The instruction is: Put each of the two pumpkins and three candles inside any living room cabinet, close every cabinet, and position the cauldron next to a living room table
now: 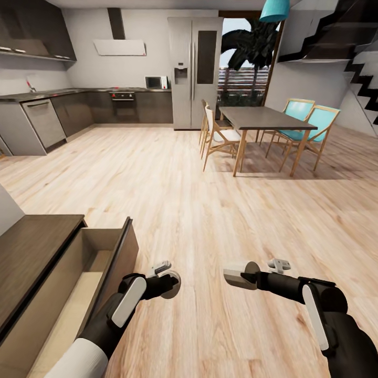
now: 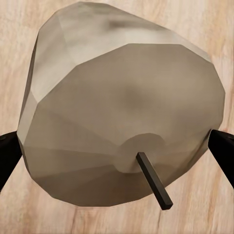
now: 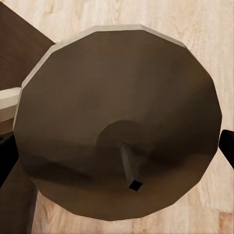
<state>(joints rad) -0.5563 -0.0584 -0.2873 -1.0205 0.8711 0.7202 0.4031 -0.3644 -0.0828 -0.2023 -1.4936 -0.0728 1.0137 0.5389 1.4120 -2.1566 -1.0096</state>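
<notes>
My left gripper (image 1: 169,284) is shut on a short round white candle (image 1: 172,285), held low over the wood floor just right of the cabinet. In the left wrist view this candle (image 2: 122,107) shows its dark wick between the black fingers (image 2: 7,157). My right gripper (image 1: 239,275) is shut on a second candle (image 1: 237,276), which looks shaded in the right wrist view (image 3: 117,136). The dark-brown cabinet (image 1: 31,252) stands at the near left with its drawer (image 1: 79,294) pulled open, pale beige inside. The pumpkins and the cauldron are out of view.
Wood floor (image 1: 199,210) stretches ahead. A dining table (image 1: 265,118) with wooden and teal chairs (image 1: 215,136) stands at the far right. A fridge (image 1: 194,73) and grey kitchen counters (image 1: 63,110) line the back. Stairs (image 1: 362,79) rise at the right edge.
</notes>
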